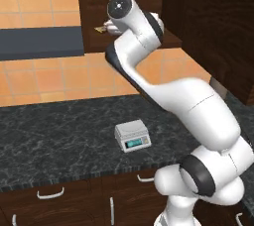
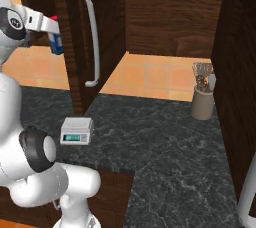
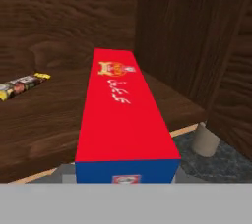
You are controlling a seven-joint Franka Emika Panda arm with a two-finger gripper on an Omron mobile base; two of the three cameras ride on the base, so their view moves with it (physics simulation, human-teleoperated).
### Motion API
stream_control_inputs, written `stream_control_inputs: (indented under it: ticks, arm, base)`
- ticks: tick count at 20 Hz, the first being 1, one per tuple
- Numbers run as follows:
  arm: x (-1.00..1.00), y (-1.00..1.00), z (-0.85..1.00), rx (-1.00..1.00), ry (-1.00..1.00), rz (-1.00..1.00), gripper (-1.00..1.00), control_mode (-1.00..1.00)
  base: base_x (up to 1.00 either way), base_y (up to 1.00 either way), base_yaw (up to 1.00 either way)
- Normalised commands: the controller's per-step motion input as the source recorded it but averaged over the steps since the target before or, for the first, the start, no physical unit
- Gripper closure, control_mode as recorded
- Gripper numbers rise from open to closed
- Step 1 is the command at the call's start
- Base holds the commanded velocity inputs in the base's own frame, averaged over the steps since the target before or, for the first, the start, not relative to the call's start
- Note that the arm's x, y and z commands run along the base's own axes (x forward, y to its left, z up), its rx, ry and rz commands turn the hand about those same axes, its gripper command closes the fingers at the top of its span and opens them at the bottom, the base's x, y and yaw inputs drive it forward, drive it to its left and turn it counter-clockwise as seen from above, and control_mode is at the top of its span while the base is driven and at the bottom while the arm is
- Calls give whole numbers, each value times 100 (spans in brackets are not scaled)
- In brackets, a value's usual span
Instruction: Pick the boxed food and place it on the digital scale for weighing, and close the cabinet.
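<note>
Gripper (image 2: 54, 37): jaws clamped on the boxed food (image 3: 123, 115) (red top up)
Cabinet (image 2: 100, 22): door open
Digital scale (image 1: 132, 135): bare, on counter (image 1: 59, 141)

A dark marbled stone counter (image 1: 54, 141) is being shown across the lower half of both base views, with an orange tiled wall (image 1: 44, 79) rising behind it toward 12 o'clock. Low brown drawers with curved pale handles (image 1: 50, 194) are being seen below its front edge at 6 o'clock. A beige utensil holder (image 2: 202, 103) is being kept on the counter at about 3 o'clock.
</note>
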Motion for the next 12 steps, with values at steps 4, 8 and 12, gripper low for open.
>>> stream_control_inputs:
  ticks: [4, 8, 12]
  arm:
    - [-100, 13, -58, 11, 3, 0, 100, -100]
    - [-89, 19, -88, 10, 0, 0, 100, -100]
    - [-26, 14, -86, 0, 1, 0, 100, -100]
  base:
    - [0, 0, 0]
    - [0, 0, 0]
    - [0, 0, 0]
